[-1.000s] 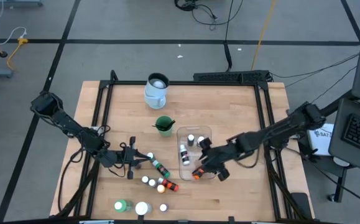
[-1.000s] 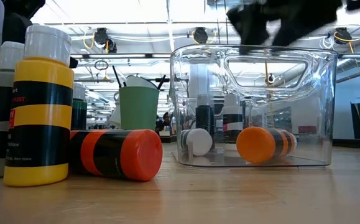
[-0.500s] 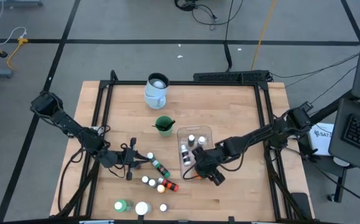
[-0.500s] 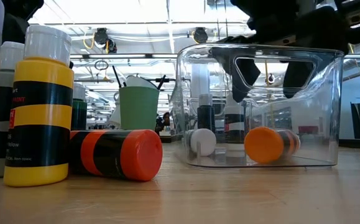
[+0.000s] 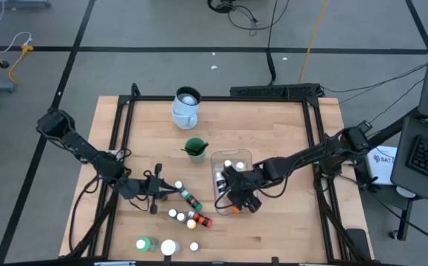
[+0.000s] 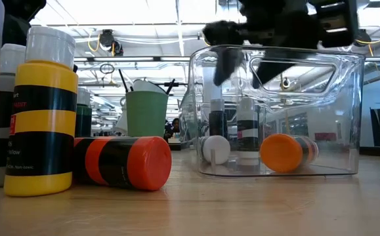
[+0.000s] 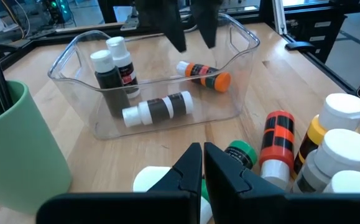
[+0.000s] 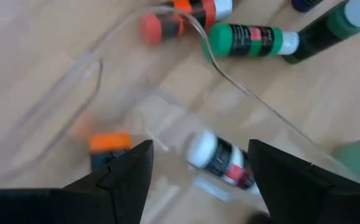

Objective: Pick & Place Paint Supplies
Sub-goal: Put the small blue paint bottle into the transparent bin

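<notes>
R gripper (image 5: 233,193) hangs over the clear tub (image 5: 248,157), jaws spread wide w/ nothing between them; in the right wrist view both fingers (image 8: 125,168) frame the tub's inside. Below them, inside the tub, an orange bottle (image 7: 204,73) lies on its side, a white-capped dark bottle (image 7: 158,108) lies next to it, and two white-capped bottles (image 7: 114,65) stand upright at the far end.

L gripper (image 7: 202,167) sits low over the surface, left of the tub, jaws closed on nothing, near a green bottle (image 7: 240,153) lying flat.

Beside the tub on the surface: a red-orange bottle (image 6: 123,162) on its side, a yellow-and-black bottle (image 6: 44,111) upright, more white-capped bottles (image 5: 172,214) in a loose cluster toward the front edge. Green cup (image 5: 194,148) w/ brushes stands by the tub's back left corner; pale jug (image 5: 185,106) farther back.
</notes>
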You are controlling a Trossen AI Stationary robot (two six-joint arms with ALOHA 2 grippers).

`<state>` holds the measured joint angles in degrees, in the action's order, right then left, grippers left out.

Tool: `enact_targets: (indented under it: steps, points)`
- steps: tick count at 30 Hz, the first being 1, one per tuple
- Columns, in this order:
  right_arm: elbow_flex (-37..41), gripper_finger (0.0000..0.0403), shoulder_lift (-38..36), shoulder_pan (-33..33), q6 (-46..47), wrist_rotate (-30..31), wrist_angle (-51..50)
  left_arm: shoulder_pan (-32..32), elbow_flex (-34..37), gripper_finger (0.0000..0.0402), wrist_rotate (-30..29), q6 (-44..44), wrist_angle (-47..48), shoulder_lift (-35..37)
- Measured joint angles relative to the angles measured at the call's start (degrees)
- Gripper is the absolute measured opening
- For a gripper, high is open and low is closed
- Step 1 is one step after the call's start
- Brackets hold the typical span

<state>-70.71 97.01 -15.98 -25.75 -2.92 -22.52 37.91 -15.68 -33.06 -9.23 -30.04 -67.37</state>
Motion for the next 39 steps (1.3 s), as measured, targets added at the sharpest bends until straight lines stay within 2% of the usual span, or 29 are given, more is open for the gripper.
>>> enact_targets:
  steps: [5, 7, 15, 20, 25, 30, 35, 39]
  points:
    - [-2.55, 0.0250, 2.05, 2.03, -9.40, 1.27, -3.67, 0.00, 0.00, 0.0021, 0.00, 0.07, 0.44, 0.00]
    - [-2.34, 0.0243, 3.07, 3.06, -10.37, 1.45, -4.68, 0.00, 0.00, 0.0021, 0.00, 0.04, 0.68, -0.18]
    - [-1.28, 0.0214, 6.12, 5.60, -6.68, 0.98, 5.75, 0.00, -0.07, 0.0021, 0.07, -0.40, 0.15, -3.42]
    - [-1.28, 0.0216, 6.01, 6.57, -6.63, -4.76, 7.82, 0.02, -0.17, 0.0021, 0.09, -0.74, -0.92, -4.63]
    - [-0.86, 0.0211, 6.01, 6.60, -6.05, -4.65, 11.69, 0.02, -0.15, 0.0021, 0.09, -0.50, -0.99, -4.63]
    - [2.25, 0.0204, 5.93, 6.97, -1.10, -4.55, 16.86, 0.02, -0.11, 0.0021, 0.09, -0.48, -1.25, -4.63]
    - [3.29, 0.0205, 5.90, 7.12, 3.22, -0.36, 19.44, 0.02, -0.07, 0.0021, 0.13, -0.07, -1.55, -4.66]
    - [3.37, 0.0207, 5.97, 7.15, 3.65, 0.07, 20.43, 0.01, -0.04, 0.0021, 0.13, -0.09, -1.55, -4.66]
